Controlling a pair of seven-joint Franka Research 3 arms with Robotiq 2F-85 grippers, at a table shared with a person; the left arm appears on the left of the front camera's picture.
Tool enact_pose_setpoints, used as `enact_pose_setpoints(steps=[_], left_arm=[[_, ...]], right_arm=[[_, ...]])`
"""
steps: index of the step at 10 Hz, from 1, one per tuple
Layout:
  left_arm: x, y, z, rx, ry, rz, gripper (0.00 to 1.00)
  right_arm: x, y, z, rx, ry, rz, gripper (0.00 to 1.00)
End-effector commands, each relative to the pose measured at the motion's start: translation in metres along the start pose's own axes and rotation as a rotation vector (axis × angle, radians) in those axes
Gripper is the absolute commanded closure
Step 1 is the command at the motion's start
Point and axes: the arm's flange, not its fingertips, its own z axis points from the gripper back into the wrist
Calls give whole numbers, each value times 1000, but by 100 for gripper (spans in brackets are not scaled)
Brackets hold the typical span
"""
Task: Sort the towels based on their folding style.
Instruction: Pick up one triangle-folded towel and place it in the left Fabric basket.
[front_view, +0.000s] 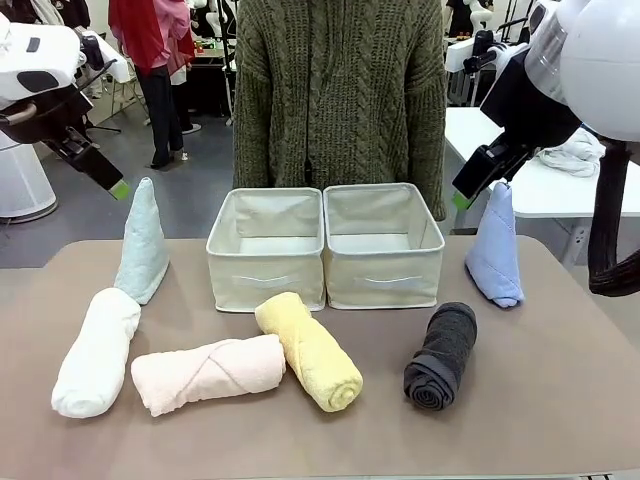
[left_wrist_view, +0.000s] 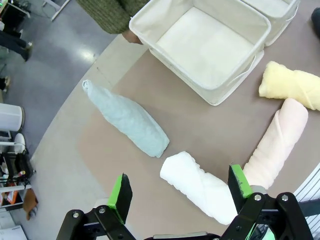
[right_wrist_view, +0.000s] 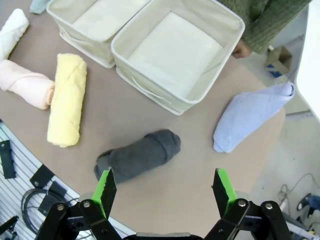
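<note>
While both arms hang over the table's two ends, the brown table takes up most of the scene. One person in a green cable-knit sweater stands at its far side.

Two beige fabric bins sit at the far middle, side by side and touching: the left bin and the right bin. Both show bare floors.

Six towels lie around them, four as rolls and two as cones.
- **Rolls:**
  - The white roll lies slanted at the near left, with its far end just beside the base of one cone.
  - The pink roll lies crosswise to its right, and its right end reaches the yellow roll.
  - The yellow roll slants on the near side of the seam between the bins.
  - The dark grey roll lies apart from the others, on the near side of the right bin.
- **Cones:**
  - The mint cone stands upright at the far left, left of the left bin.
  - The blue cone stands upright at the far right, right of the right bin.

There are two grippers. The left gripper hangs above the white roll and the mint cone, its green-padded fingers spread wide and holding nothing. The right gripper hangs above the dark grey roll and the blue cone, its fingers likewise wide apart and gripping nothing.
</note>
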Motion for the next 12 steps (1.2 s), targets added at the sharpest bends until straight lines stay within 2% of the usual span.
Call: enact_pose_setpoints(steps=[1, 2, 4, 6, 7, 9, 12], left_arm=[[-11, 32, -2, -274, -17, -54, 0], [-22, 64, -9, -388, -88, -93, 0], [-45, 111, -15, -502, -218, -80, 0], [-77, 161, -21, -572, -360, -84, 0], [-92, 182, -20, -588, -391, -48, 0], [-125, 221, -8, -597, -464, 30, 0], [-155, 249, 27, -634, -500, 11, 0]], right_arm=[[-7, -32, -3, 246, 24, 18, 0], [-17, -71, -7, 394, -3, 63, 0], [-35, -131, -10, 658, -94, 91, 0], [-66, -194, -10, 804, -261, 86, 0], [-84, -218, -8, 850, -344, 69, 0], [-122, -250, 3, 853, -489, 11, 0], [-152, -262, 17, 849, -550, 5, 0]])
